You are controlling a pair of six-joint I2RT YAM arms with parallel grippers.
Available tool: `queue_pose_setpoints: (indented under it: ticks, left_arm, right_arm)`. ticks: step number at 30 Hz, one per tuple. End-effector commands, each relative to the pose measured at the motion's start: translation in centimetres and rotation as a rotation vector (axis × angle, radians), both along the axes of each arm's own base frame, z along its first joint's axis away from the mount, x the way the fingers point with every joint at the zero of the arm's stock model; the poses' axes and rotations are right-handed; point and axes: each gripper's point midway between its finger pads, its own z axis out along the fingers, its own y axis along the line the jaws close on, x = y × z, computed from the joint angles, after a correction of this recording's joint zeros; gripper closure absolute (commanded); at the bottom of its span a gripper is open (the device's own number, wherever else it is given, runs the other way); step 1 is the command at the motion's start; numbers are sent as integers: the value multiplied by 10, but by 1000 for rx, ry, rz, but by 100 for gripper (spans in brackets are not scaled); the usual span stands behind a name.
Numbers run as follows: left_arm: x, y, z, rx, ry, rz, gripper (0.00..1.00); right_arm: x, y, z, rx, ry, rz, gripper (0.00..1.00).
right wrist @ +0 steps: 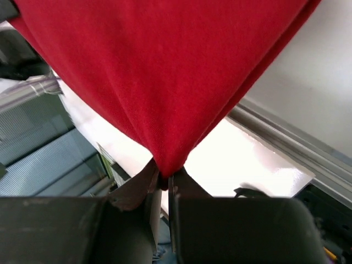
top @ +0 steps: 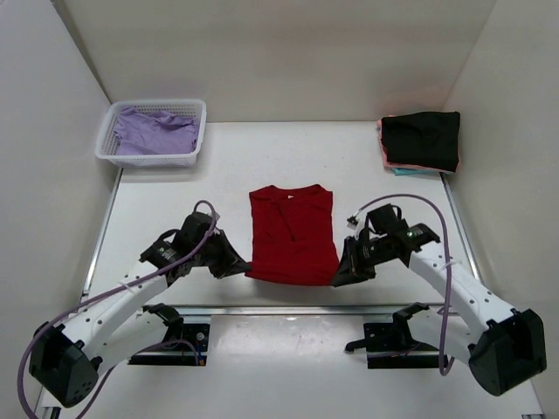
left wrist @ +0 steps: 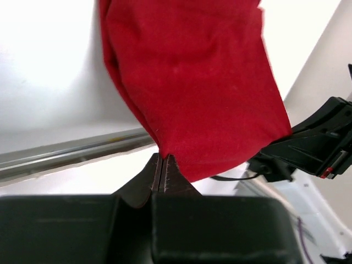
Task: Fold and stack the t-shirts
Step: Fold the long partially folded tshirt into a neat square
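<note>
1. The red t-shirt (top: 292, 234) lies in the middle of the tabletop (top: 166, 205), folded into a long panel. Its collar points to the far side and its hem is near the front edge.
2. The left tool (top: 243, 264) is clenched on the near left corner of the red t-shirt. In the left wrist view its tips are pressed together with the cloth pinched between them.
3. The right tool (top: 341, 275) grips the near right corner in the same way, and the red cloth fans out from its closed tips.
4. A lavender t-shirt (top: 155, 131) lies crumpled in the white basket (top: 194, 106) at the far left corner.
5. A folded black t-shirt (top: 421, 140) tops a stack at the far right corner. Pink cloth (top: 384, 157) and teal cloth (top: 403, 172) show beneath it.
</note>
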Motion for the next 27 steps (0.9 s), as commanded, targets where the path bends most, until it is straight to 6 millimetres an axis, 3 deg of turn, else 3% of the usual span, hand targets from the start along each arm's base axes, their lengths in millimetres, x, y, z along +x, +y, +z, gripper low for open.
queue_pose_setpoints:
  ticks: [1, 5, 6, 8, 9, 12, 13, 14, 15, 17, 18, 19, 20, 21, 22, 23, 25, 27]
  left_arm:
    - [25, 1, 23, -14, -30, 44, 100]
    - [60, 2, 43, -24, -64, 52, 100]
    - [76, 3, 49, -29, -84, 65, 100]
    - [97, 5, 40, -2, -58, 51, 100]
    - [109, 1, 51, -11, -84, 42, 100]
    - [151, 2, 52, 22, -93, 54, 100]
    - [166, 4, 48, 33, -86, 65, 100]
    - [181, 5, 37, 46, -69, 73, 100]
    - [197, 4, 47, 36, -105, 84, 100]
    - [238, 4, 41, 49, -106, 108, 100]
    - [248, 7, 23, 77, -71, 108, 96]
    - [267, 7, 32, 81, -107, 119, 86]
    - [289, 13, 27, 83, -116, 136, 77]
    - [305, 9, 23, 52, -132, 140, 70]
    - [326, 7, 30, -1, -173, 156, 53]
    - [338, 5, 38, -28, -199, 164, 48]
    - [359, 1, 34, -72, -199, 172, 44]
    - [372, -1, 47, -79, -223, 167, 52]
  right_arm:
    - [13, -9, 20, -25, -27, 44, 100]
    - [59, -12, 38, -45, -63, 23, 100]
    - [69, -15, 34, -62, -50, 16, 100]
    - [96, -12, 44, -68, -93, 8, 100]
    - [107, -11, 39, -74, -76, 1, 100]
    - [162, -4, 49, -51, -112, -51, 100]
    - [175, -6, 38, -63, -75, -72, 100]
    - [193, -4, 51, -54, -121, -84, 100]
    - [218, -3, 51, -60, -143, -92, 100]
    - [254, 0, 36, -80, -118, -106, 100]
    - [278, -2, 48, -74, -179, -121, 100]
    - [298, -1, 43, -84, -183, -133, 100]
    - [316, -6, 24, -118, -167, -149, 100]
    - [339, -7, 20, -125, -188, -169, 92]
    - [359, -10, 35, -138, -250, -201, 86]
    - [369, -18, 19, -168, -217, -227, 71]
    - [396, -26, 31, -187, -258, -283, 51]
    - [400, -30, 26, -223, -248, -285, 35]
